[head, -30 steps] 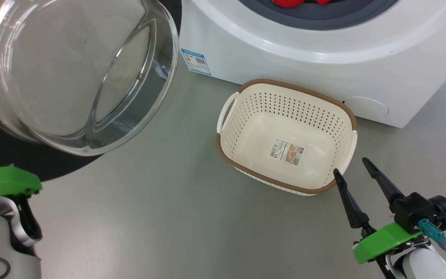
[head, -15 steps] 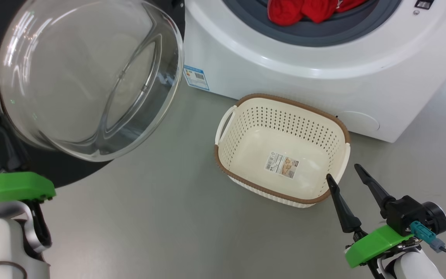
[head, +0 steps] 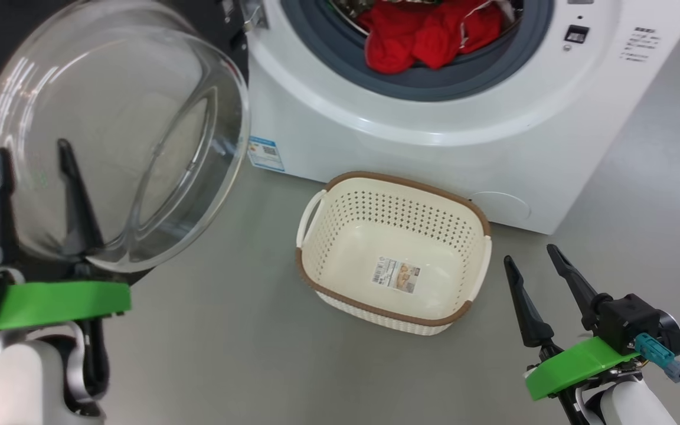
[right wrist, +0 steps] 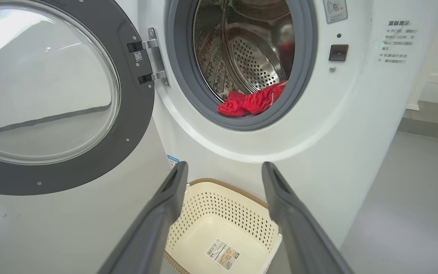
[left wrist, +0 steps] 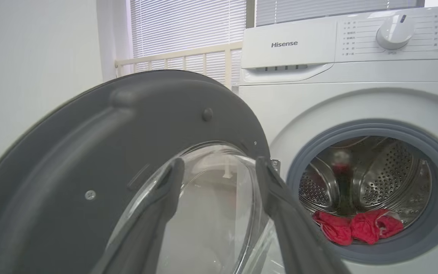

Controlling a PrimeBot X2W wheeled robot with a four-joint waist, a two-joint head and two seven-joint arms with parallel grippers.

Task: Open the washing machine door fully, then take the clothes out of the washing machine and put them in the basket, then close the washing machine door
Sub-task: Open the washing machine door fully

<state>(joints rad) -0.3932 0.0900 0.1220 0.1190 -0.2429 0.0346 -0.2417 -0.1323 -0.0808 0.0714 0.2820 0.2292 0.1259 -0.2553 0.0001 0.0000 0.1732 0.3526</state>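
Washing machine (head: 375, 147) drum holds the clothes (head: 428, 35), a red bundle at its front lip, well ahead of both grippers. Basket (head: 387, 206), sticker (head: 396, 274) on its bottom, sits just ahead-left of right gripper (head: 530, 254), whose fingers are spread and hold nothing. Left gripper (head: 33, 149) is likewise spread before the glass of the washing machine door (head: 139, 118); contact unclear.

A smooth grey floor (head: 228, 342) carries everything. On it, just ahead and to the left of the right gripper (head: 529, 252), stands the cream basket (head: 399, 206) with its brown rim, near it but not touching it. Beyond the basket, farther from that gripper, the white washing machine (head: 340, 147) stands on the same floor.
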